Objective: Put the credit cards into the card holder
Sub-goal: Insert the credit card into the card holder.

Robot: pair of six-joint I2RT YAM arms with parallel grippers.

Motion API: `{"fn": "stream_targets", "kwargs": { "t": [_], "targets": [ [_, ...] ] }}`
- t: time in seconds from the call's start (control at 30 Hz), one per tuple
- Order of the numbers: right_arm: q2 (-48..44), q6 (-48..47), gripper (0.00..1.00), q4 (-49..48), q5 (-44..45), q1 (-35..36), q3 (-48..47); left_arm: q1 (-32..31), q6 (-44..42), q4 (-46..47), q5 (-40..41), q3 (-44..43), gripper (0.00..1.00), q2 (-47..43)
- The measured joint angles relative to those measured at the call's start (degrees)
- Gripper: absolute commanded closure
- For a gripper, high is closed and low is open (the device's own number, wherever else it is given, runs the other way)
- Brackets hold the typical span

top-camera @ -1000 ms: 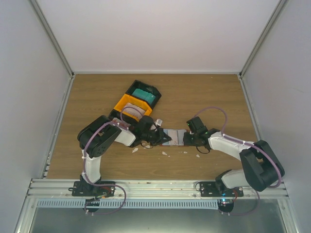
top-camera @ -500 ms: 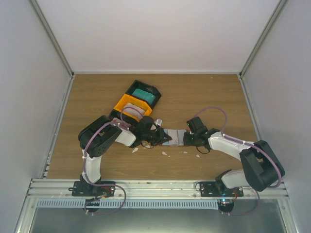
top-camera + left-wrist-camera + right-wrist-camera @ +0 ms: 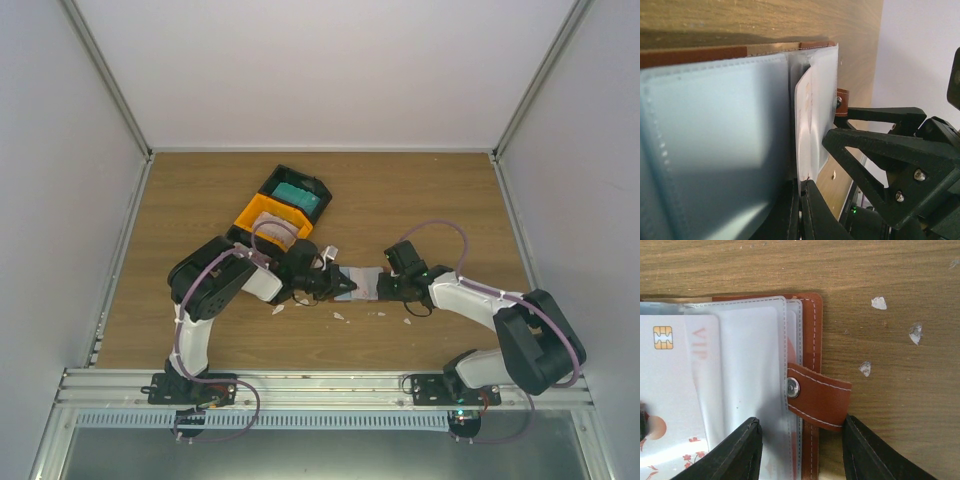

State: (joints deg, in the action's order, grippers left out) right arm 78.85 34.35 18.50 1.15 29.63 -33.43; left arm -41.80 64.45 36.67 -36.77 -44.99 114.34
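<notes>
Brown card holder (image 3: 812, 330) lying open at centre of table (image 3: 420, 200), clear sleeves facing up, snap tab sticking out on right arm's side. Left gripper (image 3: 801, 210) pinching white VIP card (image 3: 670, 390) tight by its edge, card's far end sitting under clear sleeve. Right gripper (image 3: 802, 440) standing with jaws apart, straddling snap tab, one finger over sleeves, other over bare wood. Teal packet (image 3: 298, 196) lying in black bin of tray (image 3: 255, 212), well apart. White scraps (image 3: 879, 302) lying near holder.
</notes>
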Motion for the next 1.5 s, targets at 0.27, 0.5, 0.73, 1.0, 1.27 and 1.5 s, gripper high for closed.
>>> {"fn": "stream_targets", "kwargs": {
  "t": [0.27,0.5,0.73,1.0,1.27,1.5],
  "targets": [
    [-0.2,0.0,0.55,-0.2,0.0,0.0,0.2,-0.2,0.1,1.9,-1.1,-0.2,1.00,1.6],
    [-0.3,0.0,0.55,-0.4,0.0,0.0,0.4,-0.4,0.0,2.1,-0.2,0.2,1.00,1.4],
    [-0.3,0.0,0.55,-0.4,0.1,0.0,0.4,-0.5,-0.4,1.3,1.4,2.1,1.00,-0.8],
    [-0.6,0.0,0.52,-0.8,-0.3,0.0,0.7,-0.5,-0.4,1.5,1.2,2.1,1.00,-0.7],
    [-2.8,0.2,0.45,-1.7,-4.3,0.0,2.4,-1.1,-1.3,-1.2,0.9,-1.1,0.99,0.3],
    [-3.1,0.2,0.45,-1.8,-5.6,-0.1,2.6,-2.5,-3.7,-6.0,1.6,-5.1,0.95,1.5]
  ]
}}
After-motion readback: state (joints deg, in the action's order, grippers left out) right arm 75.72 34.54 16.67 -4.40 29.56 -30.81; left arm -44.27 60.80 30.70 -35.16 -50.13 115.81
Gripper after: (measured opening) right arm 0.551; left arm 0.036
